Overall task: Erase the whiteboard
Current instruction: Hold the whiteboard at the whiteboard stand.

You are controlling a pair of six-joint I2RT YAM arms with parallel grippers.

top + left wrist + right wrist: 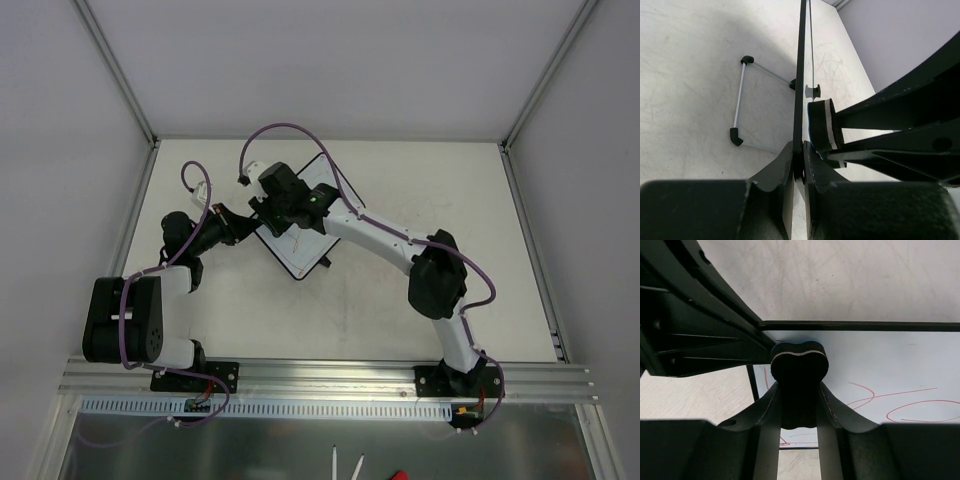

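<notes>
Much of the whiteboard (300, 250) hides under the right pincer (799, 386) clamping the eraser (799, 359).

Bright, even light comes from overhead. My left end effector (800, 152) looms dark and blurred close to its lens, and soft shadows spread across the pale surface (690, 125).

The table (430, 200) is white and flat, with thin scratches and gray smudges on it. The whiteboard (295, 250) is on the table, turned so one corner points at the near edge. Its thin wire stand (740, 97) with black tips sits on the table just behind it. A long metal rail (330, 375) runs along the near edge, well apart from the whiteboard.
</notes>
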